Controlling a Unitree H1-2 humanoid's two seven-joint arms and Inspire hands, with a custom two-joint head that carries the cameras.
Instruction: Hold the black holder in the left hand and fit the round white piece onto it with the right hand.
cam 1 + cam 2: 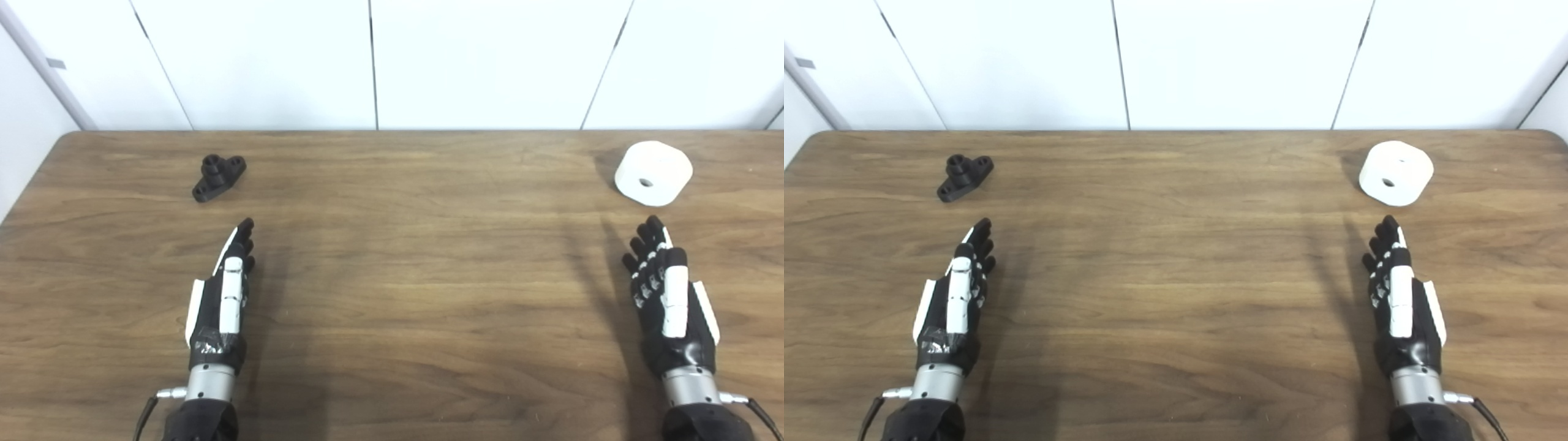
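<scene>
Hands first, nearest the lower edge: my left hand lies low over the wooden counter at the near left, set edge-on with the thumb uppermost and the palm turned inward. Its fingers are stretched forward, held loosely side by side, and clasp nothing. My right hand mirrors it at the near right, also edge-on, its fingers extended and slightly fanned, likewise empty. Each hand throws a long soft shadow on the counter along its inner side. The broad middle of the counter separates the two hands, which are well apart.

Farther back on the left, the black holder rests on the counter, ahead of my left fingertips and not touching them. It is a flat elongated base with a short round socket rising from it, lying on a diagonal. Farther back on the right, the round white piece sits on the counter just beyond my right fingertips, apart from them. It is a squat drum tipped so that its face with a small central hole looks toward me. Beyond the far counter edge stand white wall panels divided by thin dark seams.
</scene>
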